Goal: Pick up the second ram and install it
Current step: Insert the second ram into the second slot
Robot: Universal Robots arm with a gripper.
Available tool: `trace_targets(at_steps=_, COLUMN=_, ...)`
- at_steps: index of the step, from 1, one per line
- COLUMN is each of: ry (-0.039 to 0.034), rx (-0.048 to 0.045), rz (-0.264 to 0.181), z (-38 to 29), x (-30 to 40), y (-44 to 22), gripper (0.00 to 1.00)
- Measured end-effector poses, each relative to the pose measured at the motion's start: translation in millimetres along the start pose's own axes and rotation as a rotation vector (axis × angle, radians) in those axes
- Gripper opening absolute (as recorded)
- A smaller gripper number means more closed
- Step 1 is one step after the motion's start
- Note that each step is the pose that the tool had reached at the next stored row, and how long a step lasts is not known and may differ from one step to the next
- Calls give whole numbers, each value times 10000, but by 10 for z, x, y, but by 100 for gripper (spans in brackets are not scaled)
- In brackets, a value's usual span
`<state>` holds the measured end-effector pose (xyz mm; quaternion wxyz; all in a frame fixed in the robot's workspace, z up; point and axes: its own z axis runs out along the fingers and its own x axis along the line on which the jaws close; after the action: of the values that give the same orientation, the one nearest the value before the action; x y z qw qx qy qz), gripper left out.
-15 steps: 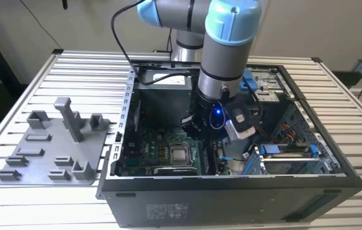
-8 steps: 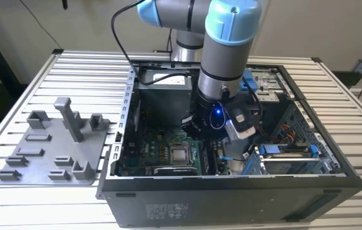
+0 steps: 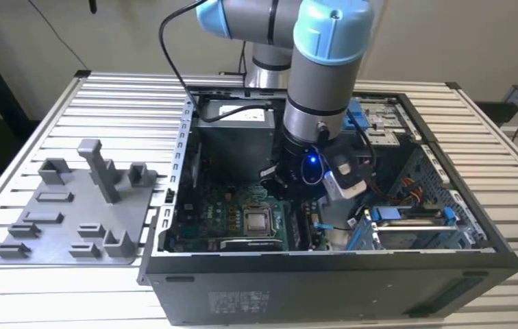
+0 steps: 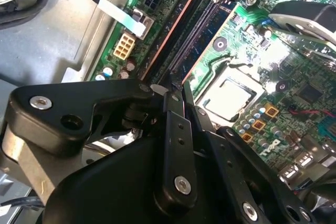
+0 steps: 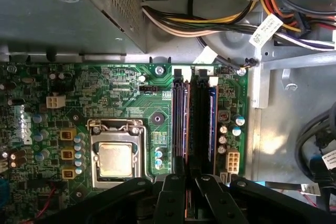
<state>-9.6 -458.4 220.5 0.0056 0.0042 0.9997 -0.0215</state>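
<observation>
In the first wrist view, the gripper (image 5: 189, 179) is hanging low inside the open computer case (image 3: 332, 274), right over the middle of the four long memory slots that are running side by side beside the processor socket (image 5: 115, 156). The second ram (image 5: 180, 121) is, by my reading, the thin dark strip standing on edge in a slot nearer the socket, in line with the gripper. A neighbouring stick (image 5: 210, 119) is sitting in the outer slot. I cannot tell whether the gripper is clamping the stick or merely hovering at it. The stick is looking light, stiff and brittle (chips on the face, contacts along the lower edge), so I am judging the bare long edges and short ends the safest hold. The case is holding the green motherboard (image 5: 105, 93), a metal power supply box (image 5: 68, 9) and bundled cables (image 5: 220, 22). In the exterior view, the grey holder tray (image 3: 48, 219) is lying beside the case, at the exterior view's left.
</observation>
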Motion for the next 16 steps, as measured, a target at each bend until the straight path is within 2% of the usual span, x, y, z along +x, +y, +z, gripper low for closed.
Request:
trace_targets(at_steps=12, ry=-6, rx=-13, rz=-95, z=21, x=-1, y=1, gripper=14)
trace_targets(at_steps=16, ry=-5, rx=-59, rz=-81, z=55, x=1, y=2, gripper=14)
